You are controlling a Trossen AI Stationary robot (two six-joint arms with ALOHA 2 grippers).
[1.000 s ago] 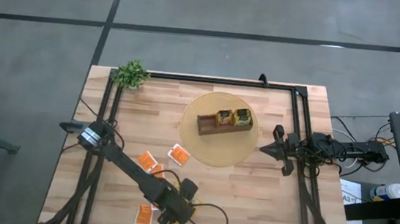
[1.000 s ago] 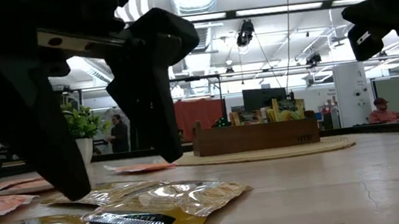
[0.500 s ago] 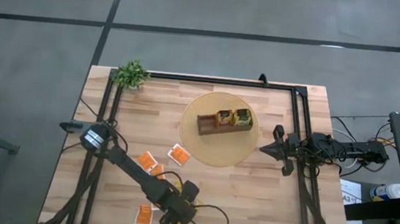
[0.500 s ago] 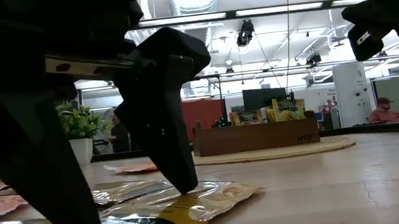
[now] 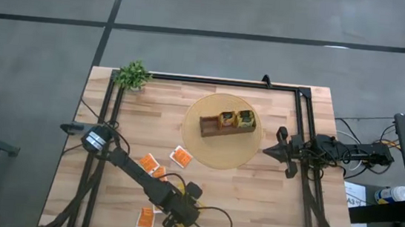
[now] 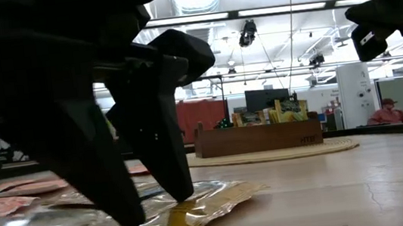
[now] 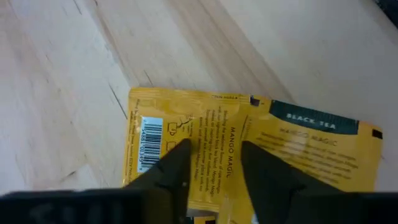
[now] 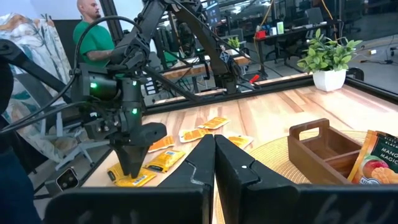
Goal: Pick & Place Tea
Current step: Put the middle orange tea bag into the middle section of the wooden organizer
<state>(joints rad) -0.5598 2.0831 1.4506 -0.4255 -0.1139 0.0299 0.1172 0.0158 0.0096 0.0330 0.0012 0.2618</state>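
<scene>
Two yellow tea sachets lie flat and overlapping near the table's near edge: one shows its barcode side (image 7: 180, 121), the other a dark label (image 7: 323, 140). My left gripper (image 7: 217, 168) (image 6: 155, 206) (image 5: 176, 219) slants down onto both, open with a narrow gap. Orange tea sachets (image 5: 150, 163) (image 5: 181, 156) (image 5: 146, 218) lie flat close by. My right gripper (image 8: 214, 155) (image 5: 277, 147) waits shut and level at the table's right side, holding nothing. My left gripper sets one fingertip (image 7: 177, 165) on the upper face of the barcode-side yellow sachet, around its middle (image 7: 214, 146), and the other on the dark-label one. The fingers come from above, slanting down. A strip of sachet shows between them, and the sachets lie on the table (image 6: 211, 199).
A round woven mat (image 5: 209, 155) in the table's middle carries a brown wooden box (image 5: 209, 125) with two sachets standing upright in it. A small potted plant (image 5: 133, 74) stands at the far left corner. Bare wood lies right of the left gripper.
My left gripper has sunk a little until its fingertips reached the yellow sachets. Its fingers then drew markedly closer together over the sachets. The right arm has kept still.
</scene>
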